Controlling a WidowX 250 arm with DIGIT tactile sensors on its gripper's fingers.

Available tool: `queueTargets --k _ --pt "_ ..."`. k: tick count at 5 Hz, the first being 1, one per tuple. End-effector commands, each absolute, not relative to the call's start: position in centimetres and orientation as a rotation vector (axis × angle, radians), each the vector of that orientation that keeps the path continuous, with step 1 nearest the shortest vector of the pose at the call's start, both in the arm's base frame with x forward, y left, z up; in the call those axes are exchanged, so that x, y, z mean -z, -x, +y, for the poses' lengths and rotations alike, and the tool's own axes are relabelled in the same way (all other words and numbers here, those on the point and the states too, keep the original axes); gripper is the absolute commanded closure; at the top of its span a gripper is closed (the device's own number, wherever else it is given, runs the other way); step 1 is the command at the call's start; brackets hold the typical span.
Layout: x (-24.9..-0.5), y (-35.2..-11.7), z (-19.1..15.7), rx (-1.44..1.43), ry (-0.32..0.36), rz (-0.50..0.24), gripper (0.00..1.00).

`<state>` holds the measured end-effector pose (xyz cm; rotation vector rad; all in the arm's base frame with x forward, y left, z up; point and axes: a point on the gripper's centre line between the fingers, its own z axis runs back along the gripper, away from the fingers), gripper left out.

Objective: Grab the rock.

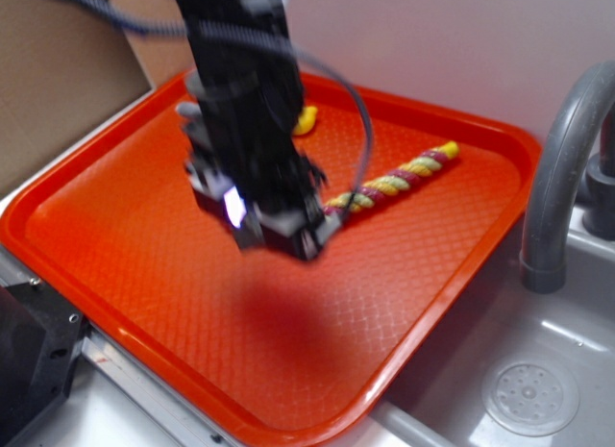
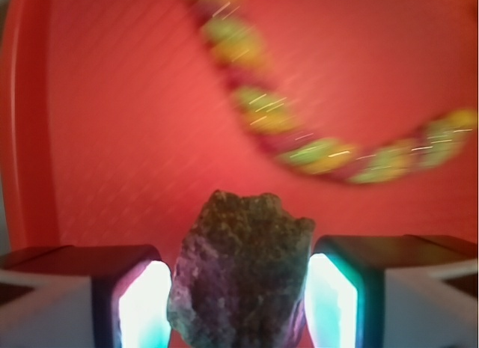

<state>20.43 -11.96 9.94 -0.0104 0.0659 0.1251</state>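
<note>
Exterior view: the gripper (image 1: 293,237) hangs above the middle of the orange tray (image 1: 144,274), clear of its floor, with a dark shadow on the tray below it. The arm body hides the fingertips from this side, so the grasp cannot be confirmed here. A twisted yellow-and-maroon rope (image 1: 394,185) lies just behind the gripper toward the tray's far right corner, and a small yellow object (image 1: 306,120) shows past the arm near the far rim; it is too hidden to identify. The tray has a raised rim and a diamond-textured floor and rests on a pale counter beside a grey sink (image 1: 538,370) with a curved grey faucet (image 1: 562,168); a brown cardboard panel (image 1: 58,82) and a plain wall stand behind. Wrist view: the rock (image 2: 243,277) sits between the two fingers (image 2: 142,307), which are closed part-way onto its sides, the lit pads touching or very nearly touching it on both flanks. The tray floor and the blurred rope lie beyond it, well below. Risk assessment: the stone is lumpy and pitted, so pad contact is likely limited to a few high points; it could pivot or slip out under a quick swing, and the blur suggests motion. A fall would land it on the tray, possibly rolling against the rope.
</note>
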Motion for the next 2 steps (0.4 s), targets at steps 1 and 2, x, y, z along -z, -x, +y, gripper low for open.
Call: queueTargets --k 1,2 --pt "-17.9 -23.3 -7.0 -0.224 0.127 -0.072 1.00" --pt "-20.1 -23.6 -5.9 -0.242 0.144 -0.120 1.00"
